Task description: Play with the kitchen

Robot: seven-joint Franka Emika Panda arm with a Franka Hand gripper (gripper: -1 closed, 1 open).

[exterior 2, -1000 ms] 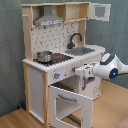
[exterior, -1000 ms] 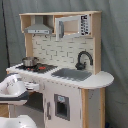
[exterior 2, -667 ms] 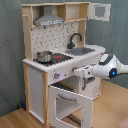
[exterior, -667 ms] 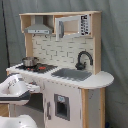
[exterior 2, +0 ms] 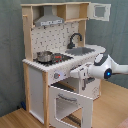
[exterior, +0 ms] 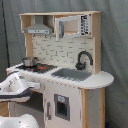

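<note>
Grey curtains back the tall white and light-wood toy kitchen standing on a wooden floor, its oven door already hanging open in the second exterior view, while the white arm's gripper, fingers impossible to judge, hovers near the knobs, leaving the sink and pot seemingly unplayed with.

Before me stands the kitchen, white and light wood, upright; its oven door hangs open, a steel pot on the stove.
</note>
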